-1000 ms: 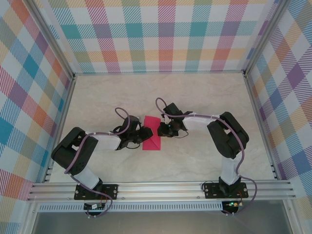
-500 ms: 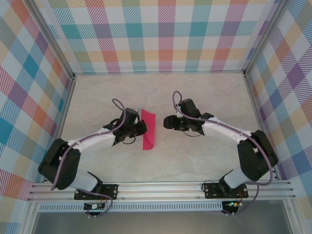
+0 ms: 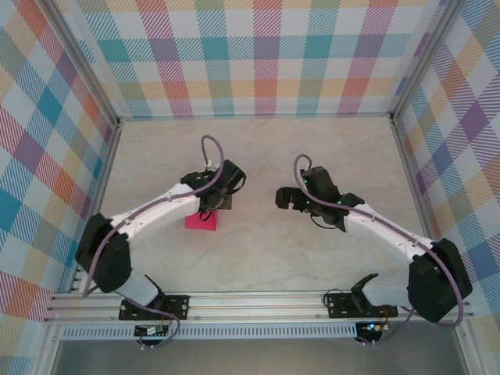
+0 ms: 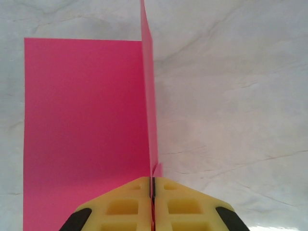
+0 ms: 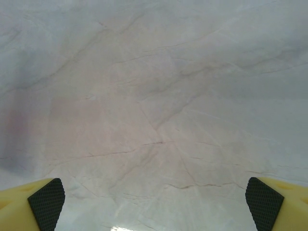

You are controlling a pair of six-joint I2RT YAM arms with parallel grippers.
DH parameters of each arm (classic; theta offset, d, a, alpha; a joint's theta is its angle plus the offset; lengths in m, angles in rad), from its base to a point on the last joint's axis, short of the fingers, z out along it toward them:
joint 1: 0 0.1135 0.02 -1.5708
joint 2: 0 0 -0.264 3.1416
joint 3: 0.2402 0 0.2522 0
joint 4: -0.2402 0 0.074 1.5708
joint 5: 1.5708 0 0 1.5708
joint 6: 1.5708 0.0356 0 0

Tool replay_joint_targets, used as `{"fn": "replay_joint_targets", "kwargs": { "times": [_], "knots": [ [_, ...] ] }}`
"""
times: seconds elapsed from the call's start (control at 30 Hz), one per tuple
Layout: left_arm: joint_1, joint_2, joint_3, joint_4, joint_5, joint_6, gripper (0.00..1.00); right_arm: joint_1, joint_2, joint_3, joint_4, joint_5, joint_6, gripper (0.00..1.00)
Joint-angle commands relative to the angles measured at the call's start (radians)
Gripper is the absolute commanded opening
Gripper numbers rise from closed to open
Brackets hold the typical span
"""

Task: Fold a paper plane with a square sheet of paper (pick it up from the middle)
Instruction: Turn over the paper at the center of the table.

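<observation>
Left wrist view: the thin magenta-pink square sheet of paper [image 4: 82,120] is folded along a straight crease. One broad panel spreads out to the left of my fingers, and a second layer stands edge-on as a thin pink line running up from the pinch. My left gripper [image 4: 153,185] is clamped on that edge-on layer. Its yellow fingers [image 4: 130,207] are pressed together with only the paper's thickness between them. Behind the sheet lies the pale, grey-veined marble-look table [image 4: 231,96]; I cannot tell whether the broad panel rests on it or hangs just above. From the top external camera the paper [image 3: 201,223] shows as a small pink patch left of the table's middle, poking out on the near-left side of my left gripper [image 3: 217,201], which covers the rest of it. My right gripper [image 3: 280,198] hangs apart from the sheet, to its right, at about the same depth. In its own wrist view my right gripper [image 5: 155,202] is spread wide, with a black ridged pad [image 5: 45,202] in each lower corner and bare marble between, holding nothing. Pastel plaid walls [image 3: 266,55] close in the table.
</observation>
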Motion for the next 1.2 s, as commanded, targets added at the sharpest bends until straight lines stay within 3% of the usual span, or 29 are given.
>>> {"fn": "replay_joint_targets", "kwargs": {
  "times": [0.0,0.23,0.5,0.6,0.77,1.03,1.17],
  "knots": [
    [-0.064,0.127,0.073,-0.139,-0.165,-0.046,0.07,-0.011,-0.050,-0.030,-0.021,0.073,0.012,1.00],
    [-0.172,0.433,0.266,-0.186,-0.188,-0.102,0.08,-0.033,-0.095,-0.055,-0.063,0.114,0.068,1.00],
    [-0.205,0.550,0.367,-0.122,-0.037,-0.144,0.22,-0.073,-0.138,-0.081,-0.109,0.137,0.162,1.00],
    [-0.204,0.541,0.383,-0.118,-0.018,-0.145,0.32,-0.087,-0.154,-0.094,-0.104,0.122,0.179,1.00],
    [-0.183,0.469,0.354,-0.075,0.059,-0.145,0.37,-0.104,-0.161,-0.102,-0.100,0.088,0.184,1.00],
    [-0.144,0.225,0.249,-0.019,0.156,-0.127,0.46,-0.110,-0.093,-0.076,-0.083,0.018,0.163,1.00],
    [-0.084,0.078,0.143,0.041,0.211,-0.127,0.51,-0.110,-0.036,-0.056,-0.024,-0.120,0.111,1.00]
  ]
}}
